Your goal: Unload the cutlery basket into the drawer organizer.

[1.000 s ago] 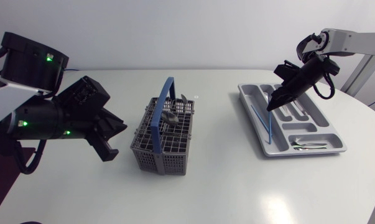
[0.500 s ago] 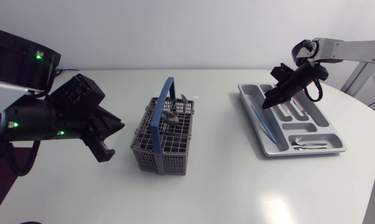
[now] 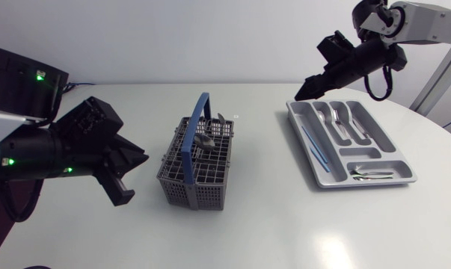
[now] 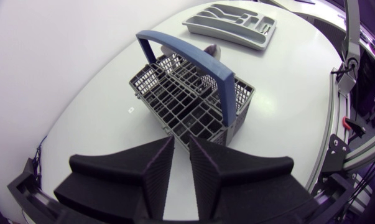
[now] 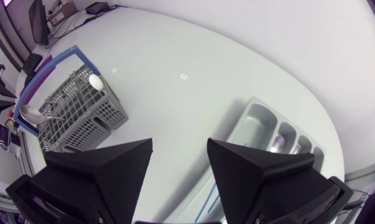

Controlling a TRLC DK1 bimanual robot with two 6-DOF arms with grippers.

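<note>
— While spoons are seen standing in the cutlery basket, which step is judged to be in hand?

— The fetching of the next piece, it is judged. The right gripper is held above the table, just off the far corner of the drawer organizer on the basket's side. Its fingers are spread wide and nothing is carried between them.

— What is called for next?

— The stretch of table across to the basket is to be crossed, and a spoon is to be pinched from above.

— What is already sorted?

— Forks and similar pieces are laid in the lengthwise compartments, a thin blue piece in the long outer one, and small cutlery in the crosswise one.

— Is anything in the way?

— The basket is spanned by its upright blue handle, so a descent beside it is needed. The left gripper is held near the basket's other side, its fingers drawn almost together on nothing.
</note>
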